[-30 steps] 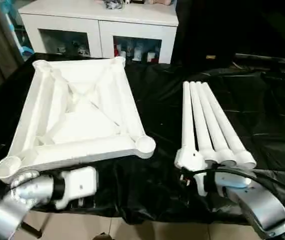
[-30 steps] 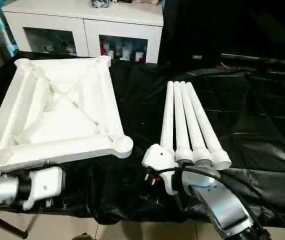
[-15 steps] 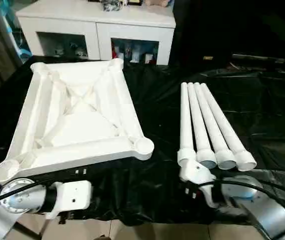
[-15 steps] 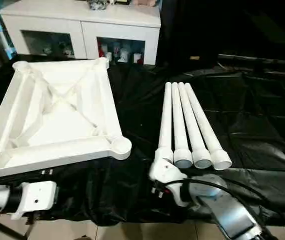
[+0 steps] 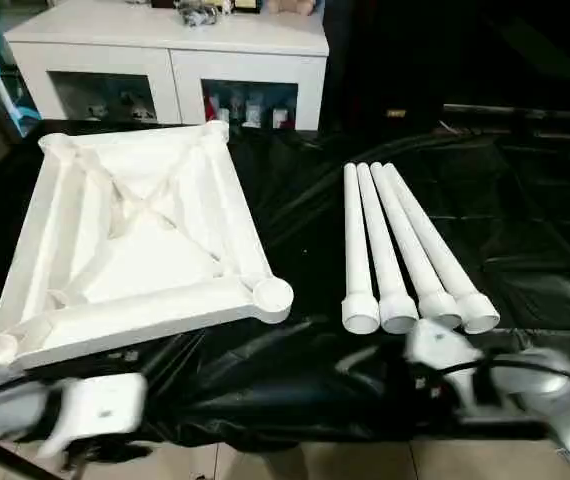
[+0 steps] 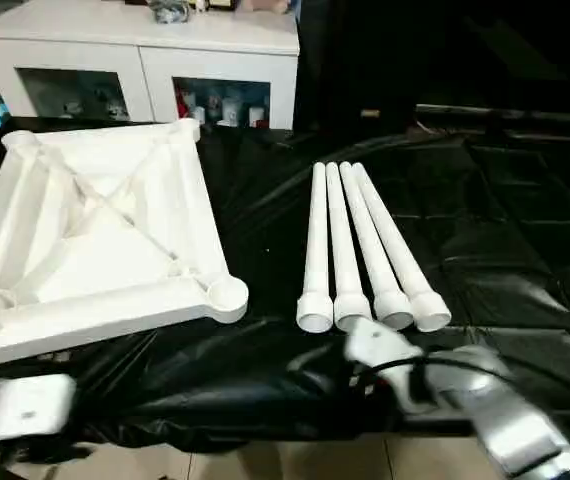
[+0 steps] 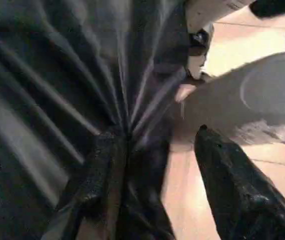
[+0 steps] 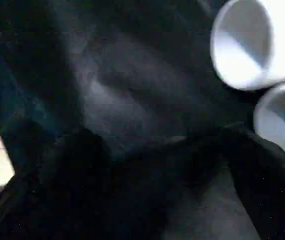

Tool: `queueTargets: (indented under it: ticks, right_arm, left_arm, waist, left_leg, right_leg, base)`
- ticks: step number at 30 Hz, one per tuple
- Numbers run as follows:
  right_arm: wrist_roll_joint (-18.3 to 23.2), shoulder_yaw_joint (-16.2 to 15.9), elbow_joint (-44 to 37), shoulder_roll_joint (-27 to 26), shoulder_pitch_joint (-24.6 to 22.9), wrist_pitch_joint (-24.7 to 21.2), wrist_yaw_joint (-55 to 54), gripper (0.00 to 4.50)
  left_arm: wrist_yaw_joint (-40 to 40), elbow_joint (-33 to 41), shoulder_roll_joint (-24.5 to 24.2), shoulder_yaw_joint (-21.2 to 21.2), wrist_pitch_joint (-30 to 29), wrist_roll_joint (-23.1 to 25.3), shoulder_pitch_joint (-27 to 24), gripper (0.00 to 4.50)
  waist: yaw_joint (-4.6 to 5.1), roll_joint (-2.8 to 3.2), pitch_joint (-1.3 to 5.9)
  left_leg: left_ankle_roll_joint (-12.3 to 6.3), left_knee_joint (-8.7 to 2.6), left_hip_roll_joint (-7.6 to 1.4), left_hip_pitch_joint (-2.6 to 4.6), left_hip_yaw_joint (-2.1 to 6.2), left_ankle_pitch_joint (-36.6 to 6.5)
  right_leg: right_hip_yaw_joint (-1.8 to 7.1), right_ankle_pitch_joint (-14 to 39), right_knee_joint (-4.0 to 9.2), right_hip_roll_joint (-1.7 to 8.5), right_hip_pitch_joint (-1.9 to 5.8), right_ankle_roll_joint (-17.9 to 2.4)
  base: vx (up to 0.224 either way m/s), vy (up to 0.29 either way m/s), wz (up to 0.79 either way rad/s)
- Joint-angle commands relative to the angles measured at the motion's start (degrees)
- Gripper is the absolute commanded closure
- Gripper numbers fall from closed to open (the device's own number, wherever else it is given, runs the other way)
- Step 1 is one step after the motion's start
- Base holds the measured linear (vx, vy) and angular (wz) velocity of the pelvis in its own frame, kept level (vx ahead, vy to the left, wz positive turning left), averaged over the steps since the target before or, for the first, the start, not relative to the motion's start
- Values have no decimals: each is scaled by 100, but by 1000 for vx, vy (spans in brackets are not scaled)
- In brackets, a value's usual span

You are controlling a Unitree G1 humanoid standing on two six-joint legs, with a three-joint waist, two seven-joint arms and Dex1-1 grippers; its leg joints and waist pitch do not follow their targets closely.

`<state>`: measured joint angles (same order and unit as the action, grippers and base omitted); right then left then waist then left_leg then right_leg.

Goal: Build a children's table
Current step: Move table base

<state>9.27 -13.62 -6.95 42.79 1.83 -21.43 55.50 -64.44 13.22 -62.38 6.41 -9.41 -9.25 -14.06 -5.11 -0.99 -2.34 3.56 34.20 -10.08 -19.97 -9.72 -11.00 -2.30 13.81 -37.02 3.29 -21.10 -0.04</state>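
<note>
Tabletop [image 5: 135, 240] inverted, four legs [image 5: 405, 250] beside

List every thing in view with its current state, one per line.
Table top: upside down on the black cloth, corner sockets empty.
Four legs: loose, lying side by side, none fitted.
Left gripper: open, holding nothing.
Right gripper: open, holding nothing.
Cabinet: doors shut.
</note>
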Motion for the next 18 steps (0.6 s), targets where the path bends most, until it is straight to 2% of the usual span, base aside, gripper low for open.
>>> queueTargets:
  ticks: [1,2,4,7,9,11,12,13,14,15,16,17,18]
  right_arm:
    - [637,457,-516,-19,98,-239,252,0]
    - [726,507,-564,-30,119,-276,271,0]
    - [1195,758,-791,-98,282,-450,343,0]
    - [1597,938,-957,-220,514,-588,341,0]
    - [1853,1103,-1030,-450,801,-779,141,0]
    - [1721,1144,-910,-762,1089,-972,-323,0]
    - [1677,1153,-871,-858,1174,-1052,-477,0]
    - [1317,1115,-629,-1208,1443,-1396,-1189,0]
    - [1124,1065,-477,-1407,1577,-1570,-1576,0]
    - [1124,1065,-477,-1407,1577,-1570,-1576,0]
    - [922,1019,-198,-1732,1772,-1848,-2168,0]
    - [925,1051,-85,-1878,1839,-1963,-2399,0]
    - [908,1102,57,-2045,1915,-2051,-2664,0]
  left_arm:
    - [-83,580,91,-540,-551,-843,127,204]
    - [-81,642,105,-594,-609,-942,159,204]
    - [-37,950,175,-811,-878,-1461,350,204]
    - [41,1140,290,-901,-994,-1896,483,204]
    - [186,1152,495,-951,-1104,-2050,671,204]
    - [478,850,823,-782,-1037,-1635,1006,204]
    - [581,758,933,-725,-1040,-1490,1113,204]
    - [903,499,1238,-365,-972,-979,1380,204]
    - [1054,368,1394,-124,-938,-720,1498,204]
    - [1054,368,1394,-124,-938,-720,1498,204]
    - [1164,216,1618,237,-830,-485,1604,204]
    - [1218,157,1692,366,-721,-369,1641,204]
    - [1316,66,1805,469,-593,-248,1702,204]
  waist:
    - [-60,51,172]
    - [-63,62,168]
    - [-86,37,158]
    - [-121,21,163]
    - [-123,6,178]
    - [-123,12,212]
    - [-106,7,204]
    - [-108,3,204]
    - [-84,19,207]
    - [-81,19,217]
    - [-98,22,244]
    - [-92,45,257]
    - [-92,40,269]
  left_leg:
    - [-111,-462,-316,58,151,-2004]
    - [-109,-466,-320,63,146,-1999]
    - [-101,-471,-316,77,142,-2012]
    - [-43,-463,-296,79,130,-2008]
    - [-35,-463,-295,66,124,-1870]
    - [56,-447,-289,65,118,-1649]
    - [76,-459,-289,61,113,-1602]
    - [129,-451,-273,67,106,-1586]
    - [229,-460,-265,68,107,-1514]
    - [284,-464,-264,72,112,-1495]
    - [339,-466,-275,71,122,-1410]
    - [382,-462,-263,69,113,-1321]
    - [382,-462,-262,81,111,-1302]
  right_leg:
    - [321,1814,594,477,60,-1080]
    - [313,1725,580,464,58,-1124]
    - [291,1574,561,428,46,-1181]
    - [296,1766,571,438,50,-1054]
    - [301,1660,552,434,52,-1029]
    - [292,1444,524,429,58,-1031]
    - [293,1391,529,413,58,-1013]
    - [295,1429,529,415,59,-977]
    - [300,1482,523,407,46,-915]
    - [301,1508,528,417,50,-884]
    - [300,1336,514,428,75,-865]
    - [299,1061,484,412,66,-887]
    - [294,947,483,410,74,-890]
  base:
    - [0,0,0]
    - [0,0,0]
    - [0,0,0]
    - [0,0,0]
    - [0,0,0]
    - [0,0,0]
    - [0,0,0]
    - [0,0,0]
    - [0,0,0]
    - [0,0,0]
    - [0,0,0]
    - [0,0,0]
    - [0,0,0]
